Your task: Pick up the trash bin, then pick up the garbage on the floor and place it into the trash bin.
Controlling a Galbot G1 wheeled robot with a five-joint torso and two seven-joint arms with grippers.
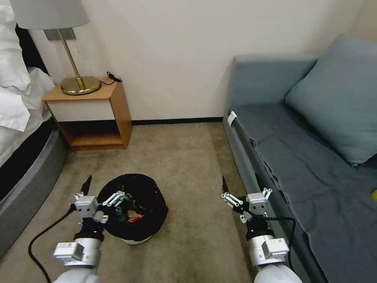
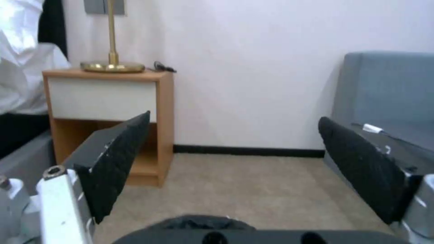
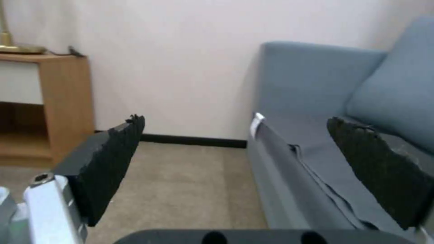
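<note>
Hovering wide-spread: left claw (image 1: 103,188) at the trash bin (image 1: 133,208) rim, right claw (image 1: 245,188) beside the sofa (image 1: 314,173).

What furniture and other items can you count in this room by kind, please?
Trash bin: 1
Nightstand: 1
Lamp: 1
Sofa: 1
Cushion: 1
Grippers, left and right: 2
Total: 7

Far left we've got a wooden nightstand (image 1: 114,114) with a brass lamp (image 1: 80,84) on top, white bedding (image 1: 15,98) piled beside it. A blue-grey sofa (image 1: 306,165) with a cushion (image 1: 337,98) fills our right; beige carpet (image 1: 188,157) lies between.
</note>
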